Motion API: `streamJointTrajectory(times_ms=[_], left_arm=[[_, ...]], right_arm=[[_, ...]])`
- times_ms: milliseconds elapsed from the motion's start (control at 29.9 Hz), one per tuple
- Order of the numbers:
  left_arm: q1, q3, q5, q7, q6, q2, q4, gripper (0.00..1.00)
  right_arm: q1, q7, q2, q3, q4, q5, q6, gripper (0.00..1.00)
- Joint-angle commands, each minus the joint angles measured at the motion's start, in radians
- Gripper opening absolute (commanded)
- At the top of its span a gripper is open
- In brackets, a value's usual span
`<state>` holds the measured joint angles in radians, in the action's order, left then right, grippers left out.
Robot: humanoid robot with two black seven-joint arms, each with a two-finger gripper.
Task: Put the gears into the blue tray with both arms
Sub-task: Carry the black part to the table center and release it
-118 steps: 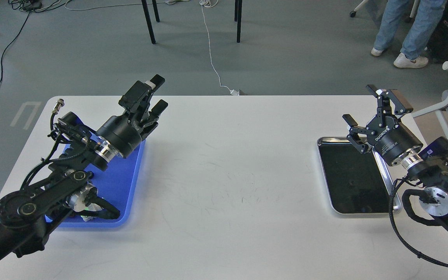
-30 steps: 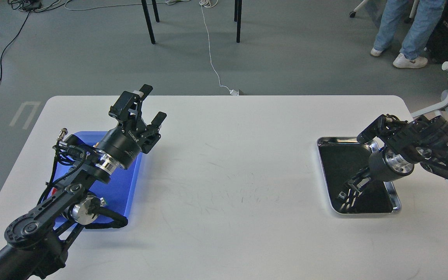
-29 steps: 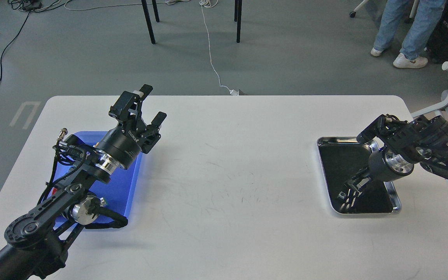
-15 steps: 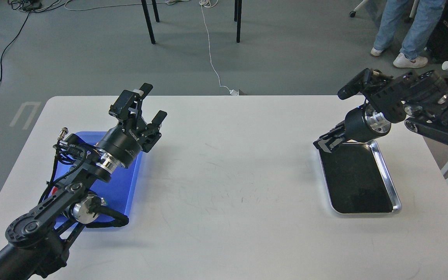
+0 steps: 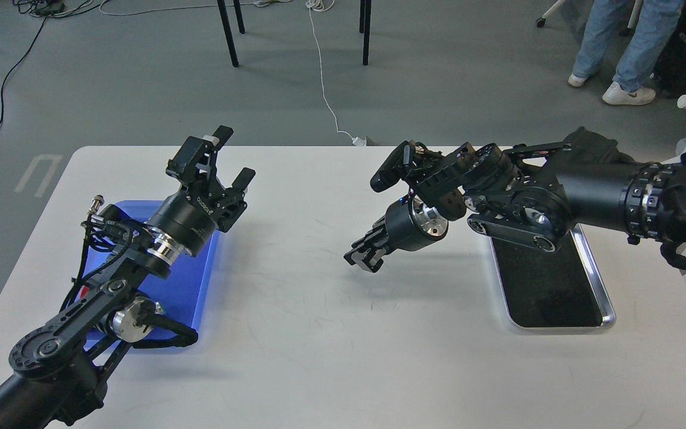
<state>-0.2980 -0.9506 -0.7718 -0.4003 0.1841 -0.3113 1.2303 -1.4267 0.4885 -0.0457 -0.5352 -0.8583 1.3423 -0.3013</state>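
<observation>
The blue tray [image 5: 191, 286] lies at the table's left, partly hidden under my left arm. My left gripper [image 5: 228, 158] hangs open above the tray's far right corner, with nothing between its fingers. My right gripper [image 5: 359, 260] is over the bare middle of the table, pointing down and to the left, well left of the silver tray [image 5: 608, 310]. Its fingers are pressed together. The gears are too small to make out. None shows on the silver tray's black inside, and the one between the fingertips is hidden.
The white table [image 5: 331, 357] spans the view. The right arm's thick links [image 5: 521, 202] reach across the silver tray's far end. Behind the table are dark chair legs [image 5: 230, 36], a white cable [image 5: 325, 89] and a standing person's legs [image 5: 617, 47].
The right gripper went down into the silver tray, shut where a small gear lay, lifted, and has swung left to the table's middle. The gear is gone from that tray. The left arm barely moved.
</observation>
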Motion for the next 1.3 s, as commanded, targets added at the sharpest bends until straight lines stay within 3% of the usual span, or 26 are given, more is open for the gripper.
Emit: streamJointTrajectory(times_ms=[0,334,568,769,869,936,1103,1270], left_arm=[[0.002,-0.005,0.000,0.000,0.000,0.000,0.000,0.98],[0.014,-0.008,0.000,0.000,0.000,-0.002,0.000,0.98],[0.019,-0.010,0.000,-0.002,0.000,-0.002,0.001,0.98],[0.020,-0.014,0.000,-0.002,0.002,-0.002,0.001,0.98],[0.022,-0.014,0.000,-0.002,0.002,-0.002,0.001,0.98],[0.023,-0.016,0.000,-0.002,0.002,-0.002,0.001,0.98],[0.023,-0.016,0.002,-0.005,0.003,-0.005,0.001,0.98],[0.023,-0.017,0.002,-0.011,0.003,-0.008,0.001,0.98]], right_arm=[[0.005,0.000,0.046,-0.041,0.019,-0.005,0.004,0.09],[0.046,0.000,0.046,-0.075,0.036,-0.005,0.040,0.10],[0.055,0.000,0.046,-0.081,0.038,-0.005,0.076,0.17],[0.055,0.000,0.046,-0.081,0.041,-0.006,0.076,0.43],[0.055,0.000,0.046,-0.077,0.050,-0.040,0.076,0.69],[0.055,0.000,0.046,-0.065,0.051,-0.096,0.077,0.94],[0.051,0.000,0.043,-0.028,0.048,-0.239,0.077,0.96],[0.052,0.000,-0.083,0.148,0.033,-0.288,0.077,0.96]])
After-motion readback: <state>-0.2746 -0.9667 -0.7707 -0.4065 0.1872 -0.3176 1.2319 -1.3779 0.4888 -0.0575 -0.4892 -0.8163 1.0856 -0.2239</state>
